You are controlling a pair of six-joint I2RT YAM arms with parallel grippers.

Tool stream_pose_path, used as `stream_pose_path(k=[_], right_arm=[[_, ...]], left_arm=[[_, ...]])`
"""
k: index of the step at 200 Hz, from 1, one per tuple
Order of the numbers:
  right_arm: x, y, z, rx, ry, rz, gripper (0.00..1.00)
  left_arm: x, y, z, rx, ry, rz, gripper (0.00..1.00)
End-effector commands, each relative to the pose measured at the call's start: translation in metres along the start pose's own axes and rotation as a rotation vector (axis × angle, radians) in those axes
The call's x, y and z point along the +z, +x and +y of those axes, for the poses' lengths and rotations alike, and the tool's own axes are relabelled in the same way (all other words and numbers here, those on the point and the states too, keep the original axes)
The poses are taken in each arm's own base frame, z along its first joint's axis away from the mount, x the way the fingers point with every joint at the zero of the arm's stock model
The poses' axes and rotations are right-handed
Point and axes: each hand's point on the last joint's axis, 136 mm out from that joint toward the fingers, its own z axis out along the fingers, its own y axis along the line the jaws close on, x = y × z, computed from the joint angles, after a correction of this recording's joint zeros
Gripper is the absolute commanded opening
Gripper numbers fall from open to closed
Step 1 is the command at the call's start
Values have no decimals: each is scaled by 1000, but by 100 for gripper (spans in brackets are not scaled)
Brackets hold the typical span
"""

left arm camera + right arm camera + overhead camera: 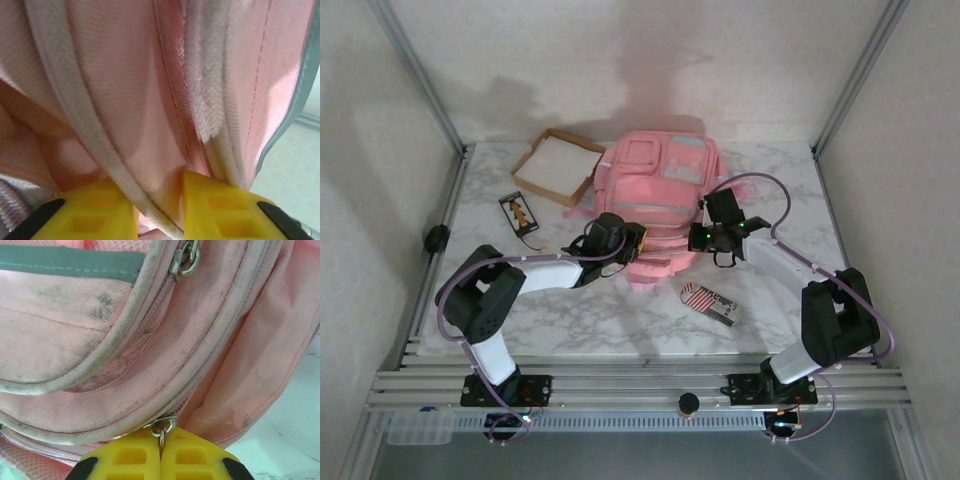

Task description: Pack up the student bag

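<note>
The pink student bag (655, 185) lies flat at the table's middle back, front pockets up. My left gripper (628, 243) presses into its near left edge; in the left wrist view the yellow fingers (215, 210) are closing on a fold of pink fabric and pale piping (100, 135). My right gripper (708, 237) sits at the bag's right side. Its yellow fingers (195, 455) are shut on a metal zip pull (162, 429) of the bag's main zipper. A second zip pull (184, 260) hangs higher up by the blue-grey panel (70, 262).
An open cardboard box (558, 165) lies at the back left. A dark phone-like card (520, 213) rests left of the bag. A striped pouch (710, 302) lies on the marble top in front of the bag. Metal frame posts rise at both back corners.
</note>
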Motion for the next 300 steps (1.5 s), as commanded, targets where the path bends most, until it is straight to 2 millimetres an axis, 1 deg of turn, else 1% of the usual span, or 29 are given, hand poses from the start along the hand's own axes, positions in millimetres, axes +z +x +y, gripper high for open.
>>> stream_pose_path(k=[1,18,27,30,32,37,56,67,81,104,111,120,130,150,170,194,211,222,235,246,255,263,274,277,283,287,292,300], right_arm=[[1,2,-1,2,11,-3,0],[-2,0,-16,32,68,-8,0],[-5,-2,-26,50,95,-17,0],[-6,-3,-29,57,102,-20,0],[-6,-4,-31,62,107,-22,0],[-8,-6,-38,77,118,-28,0],[-12,-14,-63,121,170,-39,0],[-14,-23,-74,135,195,-48,0],[-15,-38,-83,146,200,-84,0],[-8,-60,-88,156,177,-108,0],[-5,-67,-88,152,178,-116,0],[-3,-73,-89,146,179,-115,0],[-2,-78,-90,143,185,-113,0],[-6,-85,-89,127,193,-116,0],[-15,-92,-94,124,228,-133,0],[-19,-102,-108,140,284,-146,0],[-15,-106,-121,156,318,-155,0],[-11,-108,-125,167,317,-152,0],[-9,-110,-123,166,303,-147,0],[-10,-110,-112,147,248,-145,0],[-15,-109,-108,145,234,-151,0],[-19,-108,-103,134,210,-158,7],[-26,-106,-102,133,209,-163,16],[-27,-106,-101,130,207,-164,20],[-30,-105,-98,123,191,-165,32],[-31,-106,-94,113,170,-166,37],[-33,-106,-88,103,143,-170,39],[-37,-105,-84,100,124,-171,39]], left_arm=[[4,-9,-13,-20,37,-75,17],[0,-20,-7,-1,7,-125,0],[-3,-28,-1,16,-26,-149,0],[-5,-31,-2,20,-25,-157,0],[-6,-34,3,23,-46,-164,0],[-9,-38,7,28,-58,-177,0],[-24,-54,11,74,-81,-221,0],[-29,-63,15,122,-120,-231,0],[-33,-73,25,167,-174,-225,0],[-42,-89,33,247,-224,-240,0],[-43,-93,33,281,-239,-234,0],[-47,-100,39,306,-290,-242,0],[-53,-107,37,335,-302,-264,0],[-60,-120,35,370,-314,-274,0],[-66,-132,32,414,-352,-306,0],[-75,-146,29,441,-374,-337,0],[-78,-153,27,453,-384,-344,0],[-80,-157,25,461,-384,-354,0],[-81,-159,21,474,-389,-357,0],[-78,-156,17,485,-375,-338,0],[-76,-155,14,489,-366,-329,0],[-74,-153,10,492,-349,-321,0],[-70,-150,7,490,-334,-305,0],[-70,-151,7,490,-335,-305,0],[-69,-150,4,489,-328,-304,0],[-68,-148,2,491,-319,-300,0],[-66,-147,0,495,-308,-294,0],[-64,-145,-2,498,-302,-285,0]])
